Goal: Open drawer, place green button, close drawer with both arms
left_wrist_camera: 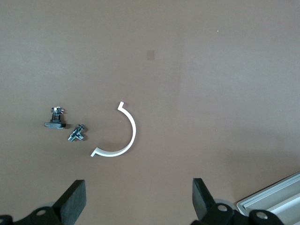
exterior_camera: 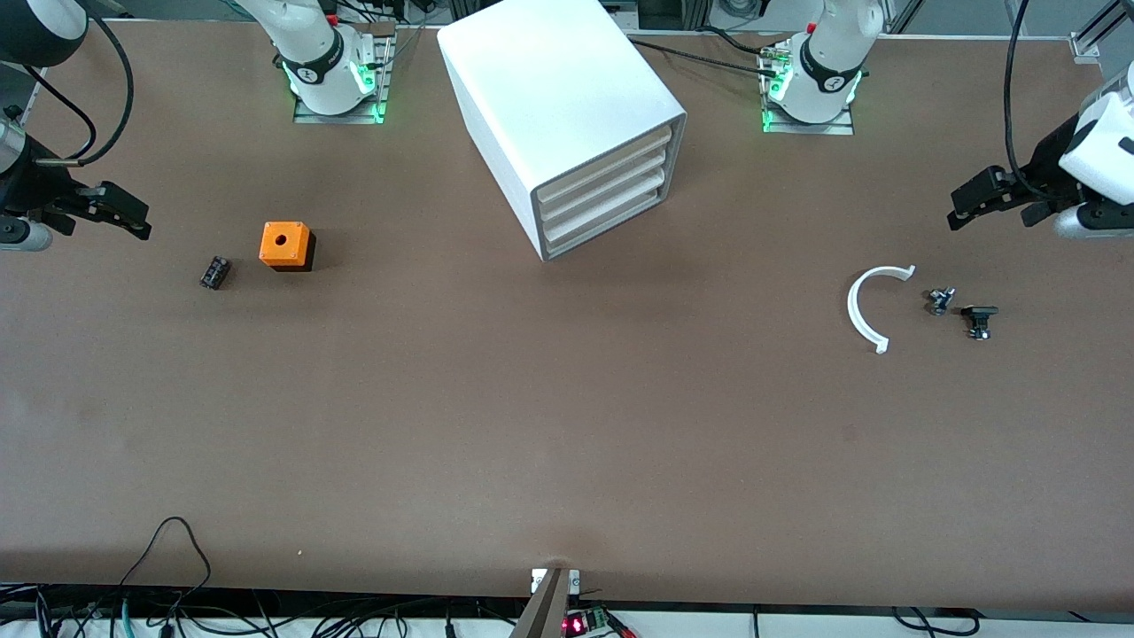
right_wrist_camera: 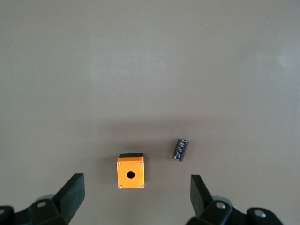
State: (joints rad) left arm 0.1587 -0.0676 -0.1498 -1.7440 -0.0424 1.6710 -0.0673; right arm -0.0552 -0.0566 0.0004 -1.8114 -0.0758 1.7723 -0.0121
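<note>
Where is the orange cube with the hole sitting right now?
The orange cube sits on the table toward the right arm's end, beside a small black cylindrical part and apart from the white cabinet. The right wrist view shows it too, untouched.

White cabinet (exterior_camera: 567, 115), 4 shut drawers (exterior_camera: 607, 197)

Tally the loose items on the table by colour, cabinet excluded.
Orange: 1, the cube with a hole.
White: 1, the curved strip.
Black or dark: 3, the cylinder and two small parts.
Total: 5.
</note>
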